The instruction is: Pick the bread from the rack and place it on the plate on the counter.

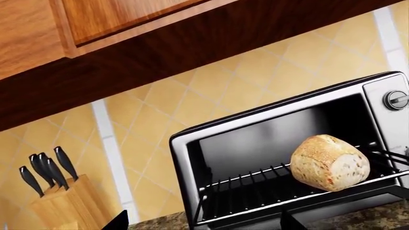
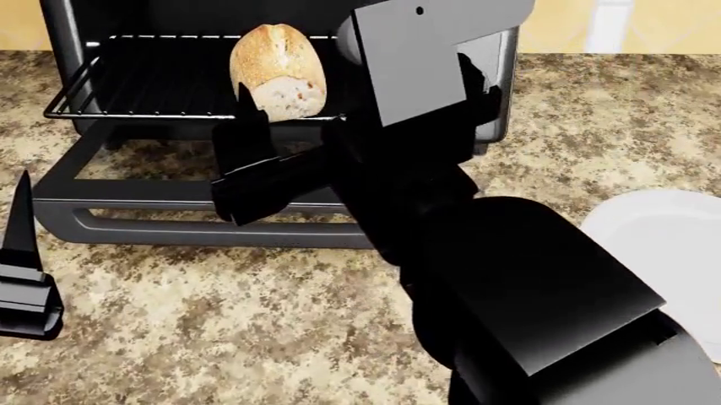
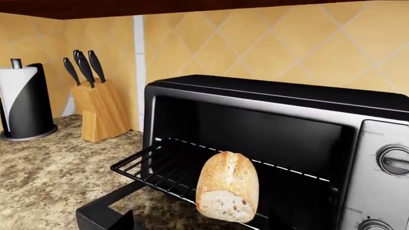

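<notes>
Home kitchen, by the look of it. Main landmark: a black-and-silver toaster oven (image 3: 275, 143) w/ knobs on its front, door dropped open, sitting on a speckled granite-look counter (image 2: 225, 337). Behind the oven, a wall of tan diagonal tiles (image 3: 255, 52) w/ pale grout strips. Above the oven, wood cabinets (image 1: 76, 28) w/ a dark underside. Beside the oven, against the tiles, a wooden knife block (image 3: 99, 110) w/ black-handled knives; past that, a paper towel roll (image 3: 16, 98) on a black stand. Bread (image 3: 228, 192) on the oven's wire rack (image 3: 163, 170), white plate (image 2: 664, 245) on the counter off to the oven's other side.
</notes>
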Controlling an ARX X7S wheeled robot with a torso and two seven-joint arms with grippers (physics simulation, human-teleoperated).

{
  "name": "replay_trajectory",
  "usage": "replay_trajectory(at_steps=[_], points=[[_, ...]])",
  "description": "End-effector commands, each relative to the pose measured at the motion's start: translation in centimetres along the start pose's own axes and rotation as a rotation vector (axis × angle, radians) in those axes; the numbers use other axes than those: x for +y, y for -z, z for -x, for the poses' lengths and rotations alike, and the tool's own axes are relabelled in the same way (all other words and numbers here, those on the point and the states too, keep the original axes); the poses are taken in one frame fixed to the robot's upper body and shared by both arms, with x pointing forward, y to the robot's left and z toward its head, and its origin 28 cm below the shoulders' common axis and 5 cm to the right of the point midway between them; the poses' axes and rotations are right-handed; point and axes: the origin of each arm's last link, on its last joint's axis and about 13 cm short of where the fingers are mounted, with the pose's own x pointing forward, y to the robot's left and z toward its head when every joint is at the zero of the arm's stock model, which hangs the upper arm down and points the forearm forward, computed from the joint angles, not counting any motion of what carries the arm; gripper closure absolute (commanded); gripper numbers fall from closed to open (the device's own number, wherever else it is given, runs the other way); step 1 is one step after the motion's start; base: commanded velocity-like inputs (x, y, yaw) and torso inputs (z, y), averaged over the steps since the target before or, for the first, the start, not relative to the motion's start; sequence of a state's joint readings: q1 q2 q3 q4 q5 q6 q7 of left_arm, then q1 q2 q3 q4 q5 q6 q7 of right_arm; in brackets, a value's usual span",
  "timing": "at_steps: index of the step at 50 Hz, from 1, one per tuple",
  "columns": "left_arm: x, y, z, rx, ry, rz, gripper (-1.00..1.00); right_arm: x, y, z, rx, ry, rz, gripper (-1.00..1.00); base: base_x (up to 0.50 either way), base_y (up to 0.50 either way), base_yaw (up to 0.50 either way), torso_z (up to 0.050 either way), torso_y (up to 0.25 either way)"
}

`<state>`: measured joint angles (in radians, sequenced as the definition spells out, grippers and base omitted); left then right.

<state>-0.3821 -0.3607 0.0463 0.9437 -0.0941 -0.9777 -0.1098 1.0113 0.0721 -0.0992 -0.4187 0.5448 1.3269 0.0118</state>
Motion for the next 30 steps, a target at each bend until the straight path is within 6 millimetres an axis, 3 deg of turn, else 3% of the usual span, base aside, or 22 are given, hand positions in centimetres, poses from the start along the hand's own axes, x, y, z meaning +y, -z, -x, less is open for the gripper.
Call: replay_trajectory(at_steps=[1,30], points=[[0.0,0.1,0.0,0.003,0.004,0.000,-1.00,0.0,0.3,-0.3,0.056,-0.007,0.005,-1.00,0.00,0.00,0.00,0.000,0.000],[0.2,0.3,0.5,0.014,-0.001,0.003,-1.00,-0.6,-0.1,-2.5,0.098,-0.006,0.042,-1.00,0.00,0.00,0.00,0.000,0.000]])
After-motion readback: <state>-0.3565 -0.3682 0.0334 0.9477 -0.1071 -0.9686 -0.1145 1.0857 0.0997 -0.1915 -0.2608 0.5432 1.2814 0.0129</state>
